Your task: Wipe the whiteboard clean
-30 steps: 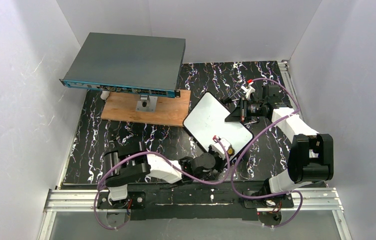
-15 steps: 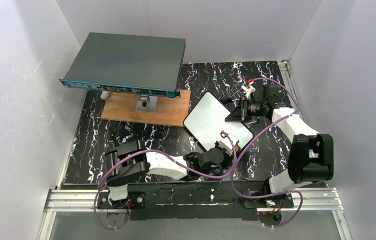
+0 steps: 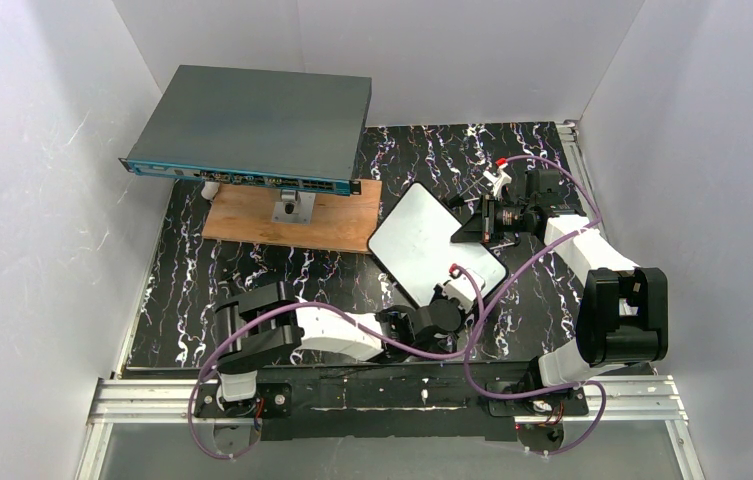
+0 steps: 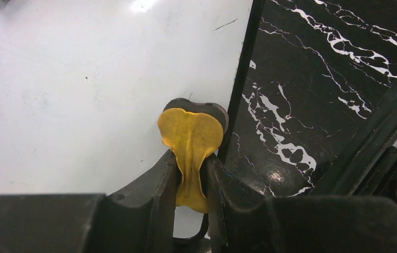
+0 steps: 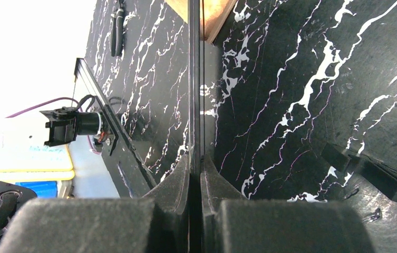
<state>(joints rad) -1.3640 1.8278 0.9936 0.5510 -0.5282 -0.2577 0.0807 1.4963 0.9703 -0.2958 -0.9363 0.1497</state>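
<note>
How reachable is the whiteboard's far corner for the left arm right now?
Probably yes. The left gripper holds a yellow pad on the whiteboard at its near right edge, and the white face beyond it is bare. The right gripper clamps the board from its right side, off that face.

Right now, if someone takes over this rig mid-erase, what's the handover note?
Left gripper: jaws shut on a yellow wiping pad, pressed on the whiteboard near its edge.
Right gripper: jaws shut on the whiteboard's thin edge, apparently steadying it.
Done: the board face looks almost clean; only a short dark stroke stands out in the left wrist view.
Left: wipe that off, then release the board.
</note>
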